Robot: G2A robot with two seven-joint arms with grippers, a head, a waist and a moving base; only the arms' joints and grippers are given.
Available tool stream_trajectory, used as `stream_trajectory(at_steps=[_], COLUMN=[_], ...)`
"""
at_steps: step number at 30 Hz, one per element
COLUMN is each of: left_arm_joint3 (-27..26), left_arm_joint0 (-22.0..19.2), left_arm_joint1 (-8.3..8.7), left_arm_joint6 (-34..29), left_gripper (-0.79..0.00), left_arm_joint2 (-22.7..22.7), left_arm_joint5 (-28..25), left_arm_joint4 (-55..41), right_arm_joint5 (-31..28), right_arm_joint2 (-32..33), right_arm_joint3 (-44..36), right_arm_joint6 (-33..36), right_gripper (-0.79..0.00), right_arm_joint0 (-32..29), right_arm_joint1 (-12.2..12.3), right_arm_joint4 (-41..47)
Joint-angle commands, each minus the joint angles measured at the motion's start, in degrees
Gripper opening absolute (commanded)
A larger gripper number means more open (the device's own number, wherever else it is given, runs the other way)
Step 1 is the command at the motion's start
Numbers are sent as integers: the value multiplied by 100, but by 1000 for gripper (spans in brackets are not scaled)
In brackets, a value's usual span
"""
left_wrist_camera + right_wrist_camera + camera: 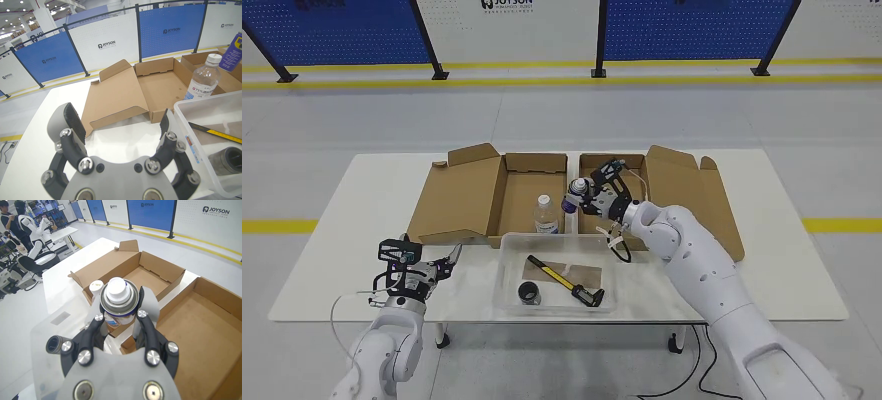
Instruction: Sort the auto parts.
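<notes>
Top view, table: a white table (362, 200) lies under both pincers. Grey floor (542, 120) with yellow lines surrounds it, and blue and white panels (342, 30) stand well beyond its far edge.
Near edge: the left pincer (447, 262) hangs over the table close to this edge. Bare tabletop runs from its outer side to the table's left end.
Tray: the clear tray (504, 280) sits just beside the left pincer's inner finger, at the near edge. A black-and-yellow tool (562, 280) and a dark bearing (530, 293) lie in it, apart from each other.
Boxes: the left box (532, 190) lies open below and to the left of the right pincer (587, 195). The right box (682, 190) lies open on that pincer's arm side, a narrow gap away from the left box. Both have their flaps spread outward.
Open room: the far half of the left box floor is bare, and so is the right box floor. The tray's far rim sits close against the near walls of the boxes.
Right pincer: it is clamped on the can (118, 298) by its body, white cap up, held above the gap between the two boxes.
Bottle: the bottle (96, 286) stands upright in the left box, just beside the can.
Left pincer: its fingers are spread wide apart, with nothing between them.
</notes>
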Motion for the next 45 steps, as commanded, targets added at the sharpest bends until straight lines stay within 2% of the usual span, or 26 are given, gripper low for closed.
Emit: stream_trajectory(at_steps=[1, 7, 13, 20, 33, 45], left_arm_joint3=[0, 0, 0, 0, 0, 0], left_arm_joint0=[0, 0, 0, 0, 0, 0], left_arm_joint1=[0, 0, 0, 0, 0, 0], left_arm_joint6=[0, 0, 0, 0, 0, 0], left_gripper=[0, 0, 0, 0, 0, 0], left_arm_joint2=[0, 0, 0, 0, 0, 0], left_arm_joint5=[0, 0, 0, 0, 0, 0], left_arm_joint4=[0, 0, 0, 0, 0, 0], right_arm_joint5=[0, 242, 266, 64, -73, -158], right_arm_joint2=[0, 24, -113, -489, -1090, -1278], right_arm_joint3=[0, 43, 462, 1291, 2652, 3352], right_arm_joint6=[0, -112, -255, -544, -688, -825], right_gripper=[-785, -785, -785, -785, -785, -785], right_arm_joint0=[0, -124, 73, 520, 1215, 1449], right_arm_joint1=[0, -14, -119, -406, -1016, -1341], right_arm_joint4=[0, 14, 46, 213, 296, 226])
